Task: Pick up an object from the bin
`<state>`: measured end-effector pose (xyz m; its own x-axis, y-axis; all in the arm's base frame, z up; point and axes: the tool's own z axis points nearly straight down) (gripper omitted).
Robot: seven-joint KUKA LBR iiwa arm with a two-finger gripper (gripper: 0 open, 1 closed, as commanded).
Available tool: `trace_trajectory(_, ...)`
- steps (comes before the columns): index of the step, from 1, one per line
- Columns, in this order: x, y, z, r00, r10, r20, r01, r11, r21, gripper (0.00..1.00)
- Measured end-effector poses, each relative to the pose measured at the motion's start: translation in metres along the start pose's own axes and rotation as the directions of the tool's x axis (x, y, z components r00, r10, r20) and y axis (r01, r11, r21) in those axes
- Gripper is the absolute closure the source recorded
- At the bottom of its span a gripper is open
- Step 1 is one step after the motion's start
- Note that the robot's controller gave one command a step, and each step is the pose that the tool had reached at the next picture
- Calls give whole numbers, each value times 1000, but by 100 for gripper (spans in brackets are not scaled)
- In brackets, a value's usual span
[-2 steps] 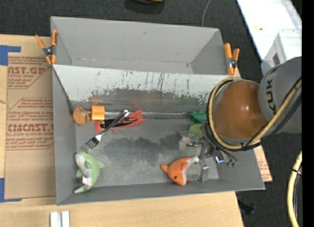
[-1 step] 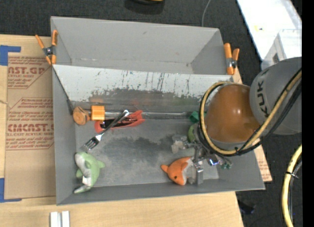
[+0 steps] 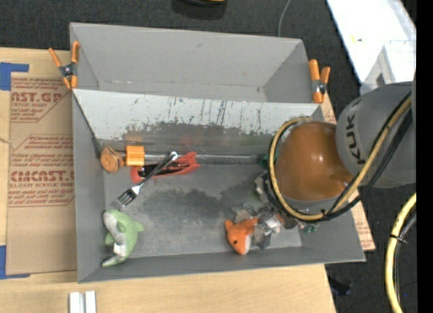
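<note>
My gripper (image 3: 262,222) sits low in the bin's front right corner, mostly hidden beneath the arm's orange dome. Right against its left side lies an orange toy fish (image 3: 237,235) on the bin floor near the front wall. I cannot see whether the fish is between the gripper's parts or just beside them.
Along the back left of the floor lie a brown round piece (image 3: 110,161), an orange block (image 3: 135,155) and a red-and-black tool (image 3: 173,165). A metal fork (image 3: 133,188) lies below them. A green soft toy (image 3: 120,232) rests in the front left corner.
</note>
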<state>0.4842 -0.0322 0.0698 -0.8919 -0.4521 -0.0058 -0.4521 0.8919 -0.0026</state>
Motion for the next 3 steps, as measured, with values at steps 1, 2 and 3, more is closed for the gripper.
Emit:
trace_trajectory(1, 0, 0, 0, 1000, 0, 0, 0, 1000, 0, 100)
trace_trajectory(2, 4, -9, -86, 1000, -8, -4, 8, 1000, -3, 100)
trace_trajectory(3, 2, -14, -177, 1000, 7, -3, -7, 1000, -3, 100)
